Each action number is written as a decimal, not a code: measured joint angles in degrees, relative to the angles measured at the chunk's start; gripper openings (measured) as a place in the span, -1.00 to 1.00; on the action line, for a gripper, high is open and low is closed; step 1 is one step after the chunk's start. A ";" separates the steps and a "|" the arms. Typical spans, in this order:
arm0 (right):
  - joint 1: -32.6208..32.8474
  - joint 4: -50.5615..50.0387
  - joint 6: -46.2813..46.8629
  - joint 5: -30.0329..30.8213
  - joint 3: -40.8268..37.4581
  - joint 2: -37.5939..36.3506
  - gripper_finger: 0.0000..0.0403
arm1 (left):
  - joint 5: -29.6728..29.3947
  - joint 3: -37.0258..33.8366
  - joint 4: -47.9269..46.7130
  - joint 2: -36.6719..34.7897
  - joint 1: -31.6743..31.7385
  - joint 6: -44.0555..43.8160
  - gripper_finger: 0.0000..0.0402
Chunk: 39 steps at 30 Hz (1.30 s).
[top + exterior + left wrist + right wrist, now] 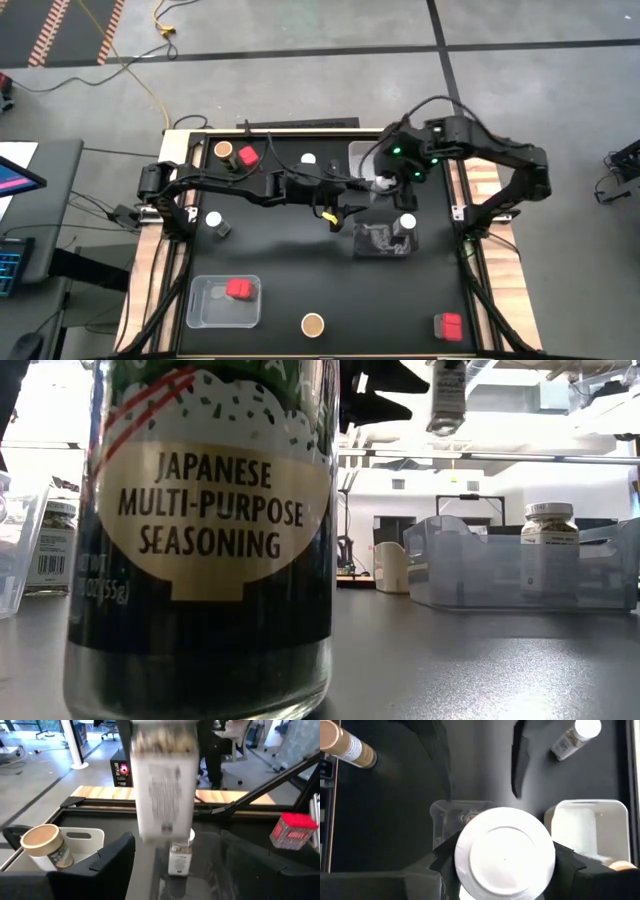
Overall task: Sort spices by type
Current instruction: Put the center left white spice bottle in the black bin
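Observation:
My right gripper (505,856) is shut on a white-lidded jar (164,790) and holds it in the air above a clear tray (383,241). Another white-lidded jar (407,222) stands upright in that tray. My left gripper (335,215) is open beside the tray on its left, fingers (116,854) spread wide and touching nothing. Elsewhere on the table are a red box (248,157), a cork-topped jar (223,150), two white-lidded jars (215,220) (308,158), a cork-topped jar (313,323) and a red box (448,325) near the front edge. My right gripper pinches the white-lidded jar at its lid (466,851), one finger (445,862) on each side. The fingers come from above, pointing down. The jar hangs upright below them (447,398), lifted clear over the clear tray.
A white tray (590,827) sits at the far right under my right arm, with a cork-topped jar (46,847) in it. A second clear tray (208,312) at the near left holds a red box (238,290). The table's middle (280,250) is bare black surface.

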 joint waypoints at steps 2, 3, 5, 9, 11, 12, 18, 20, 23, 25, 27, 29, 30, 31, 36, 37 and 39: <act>-0.33 -0.85 0.14 0.00 -0.55 -2.03 0.14 | -0.08 0.00 -0.50 0.00 0.00 0.42 0.37; -0.33 -0.57 0.44 0.02 -1.53 -3.38 0.14 | -0.08 -0.02 -0.66 0.00 0.00 0.04 0.37; -0.32 0.43 1.27 0.02 -5.02 -6.86 0.13 | -0.08 -0.02 -1.14 -0.26 -0.02 -1.87 0.37; -0.31 4.13 4.39 0.02 -15.53 -14.05 0.10 | -0.05 -0.02 -2.31 -0.43 -0.17 -3.33 0.37; -0.16 8.26 6.10 0.04 -21.45 -17.27 0.11 | -0.05 -0.02 -2.84 -0.46 -0.24 -3.40 0.37; -0.11 10.37 6.85 0.04 -24.13 -18.39 0.12 | -0.05 -0.02 -2.80 -0.46 -0.24 -3.43 0.37; 1.15 21.54 6.37 0.09 -35.04 -18.60 0.14 | -0.04 -0.02 -2.80 -0.55 -0.26 -2.95 0.37; 1.86 23.78 5.21 0.09 -36.55 -17.09 0.13 | -0.03 -0.02 -2.80 -0.55 -0.26 -3.13 0.37; 2.66 26.28 4.23 0.11 -38.68 -14.55 0.13 | -0.02 -0.02 -3.31 -0.55 -0.26 -3.25 0.37; 3.16 26.73 4.17 0.11 -40.36 -12.95 0.13 | 0.30 -0.02 -3.73 -0.55 -0.29 -3.36 0.37; 3.69 29.52 3.88 0.13 -42.78 -12.16 0.14 | 0.84 -0.02 -3.81 -0.55 -0.45 -3.73 0.37; 4.03 32.37 3.81 0.13 -45.83 -12.16 0.13 | 0.89 -0.02 -3.80 -0.55 -0.78 -3.96 0.37; 4.07 33.86 3.85 0.13 -47.48 -12.19 0.12 | 0.89 -0.02 -3.80 -0.55 -0.99 -3.98 0.37; 4.04 35.21 3.94 0.13 -48.73 -12.19 0.12 | 0.91 -0.02 -3.82 -0.55 -1.13 -3.96 0.37; 3.97 38.69 4.03 0.19 -52.01 -12.19 0.14 | 0.93 -0.02 -3.75 -0.55 -1.68 -3.28 0.37; 3.92 38.88 4.03 0.25 -52.28 -12.04 0.14 | 0.91 -0.02 -3.74 -0.55 -1.66 -3.28 0.37; 3.70 39.66 4.01 0.58 -52.91 -12.02 0.13 | 0.91 -0.02 -3.72 -0.55 -1.64 -3.28 0.37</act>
